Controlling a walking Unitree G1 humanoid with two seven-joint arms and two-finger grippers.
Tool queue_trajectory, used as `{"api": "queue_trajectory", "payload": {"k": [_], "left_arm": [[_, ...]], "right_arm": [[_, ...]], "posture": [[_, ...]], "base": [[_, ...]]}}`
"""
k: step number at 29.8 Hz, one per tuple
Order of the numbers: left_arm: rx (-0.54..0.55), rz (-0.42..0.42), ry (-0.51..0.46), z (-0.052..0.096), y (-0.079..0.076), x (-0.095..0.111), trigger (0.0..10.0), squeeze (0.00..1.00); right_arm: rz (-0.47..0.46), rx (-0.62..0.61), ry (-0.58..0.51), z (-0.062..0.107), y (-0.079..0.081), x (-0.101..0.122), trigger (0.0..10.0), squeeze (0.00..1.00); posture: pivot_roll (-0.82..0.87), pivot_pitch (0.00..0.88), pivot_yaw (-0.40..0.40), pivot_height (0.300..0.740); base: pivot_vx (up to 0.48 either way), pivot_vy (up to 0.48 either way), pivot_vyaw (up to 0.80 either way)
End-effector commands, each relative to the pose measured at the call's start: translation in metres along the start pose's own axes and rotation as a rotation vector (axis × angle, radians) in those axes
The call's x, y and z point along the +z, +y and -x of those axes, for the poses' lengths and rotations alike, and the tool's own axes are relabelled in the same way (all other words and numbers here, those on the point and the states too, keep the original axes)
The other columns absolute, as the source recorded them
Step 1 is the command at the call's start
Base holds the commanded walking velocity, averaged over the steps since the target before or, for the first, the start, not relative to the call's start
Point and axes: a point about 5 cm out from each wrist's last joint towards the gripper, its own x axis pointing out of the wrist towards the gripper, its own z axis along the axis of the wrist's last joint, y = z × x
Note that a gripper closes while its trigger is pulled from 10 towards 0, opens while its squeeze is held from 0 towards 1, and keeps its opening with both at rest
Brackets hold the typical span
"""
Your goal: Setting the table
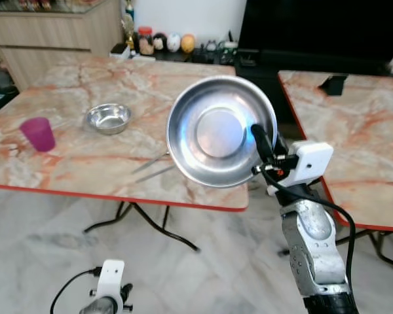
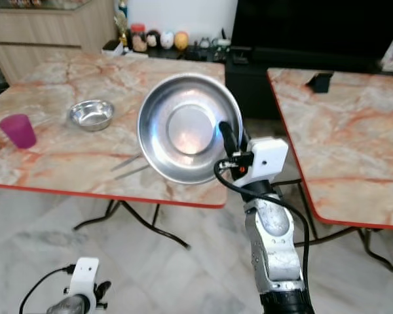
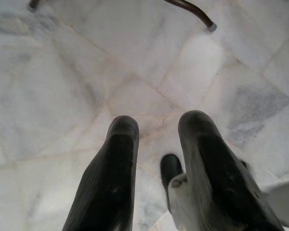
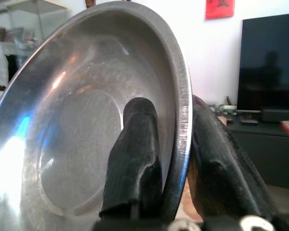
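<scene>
A round steel plate (image 1: 213,131) is held up on edge, its hollow face toward my head, above the near right corner of the marble table (image 1: 65,163). My right gripper (image 1: 265,147) is shut on the plate's right rim; in the right wrist view one finger (image 4: 135,159) lies inside the plate (image 4: 72,144) and the other behind the rim. A small steel bowl (image 1: 108,118) and a purple cup (image 1: 38,134) stand on the table. Two thin metal utensils (image 1: 154,167) lie near the plate's lower edge. My left gripper (image 3: 156,154) hangs low over the floor, open and holding nothing.
A second marble table (image 1: 360,131) stands to the right, with a narrow gap between the two. A black TV cabinet (image 1: 314,33) and a shelf of small ornaments (image 1: 164,42) line the back wall. Folding table legs (image 1: 157,226) stand on the tiled floor.
</scene>
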Motion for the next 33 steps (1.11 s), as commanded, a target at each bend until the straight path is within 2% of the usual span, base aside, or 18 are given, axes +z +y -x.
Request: {"api": "queue_trajectory", "payload": {"k": [1,33], "left_arm": [[-0.004,-0.022,0.001,-0.0007,-0.0022,0.0015,10.0,0.00],[0.003,-0.026,-0.006,-0.0008,0.0012,0.0037,10.0,0.00]], "right_arm": [[0.020,-0.014,-0.039,-0.0023,-0.0057,0.0096,10.0,0.00],[0.032,-0.058,-0.057,-0.0071,-0.0127,0.0135,10.0,0.00]], "posture": [[-0.01,0.000,-0.025,0.740],[-0.01,0.000,-0.014,0.740]], "base": [[0.000,-0.394,0.00],[0.000,-0.400,0.00]]}}
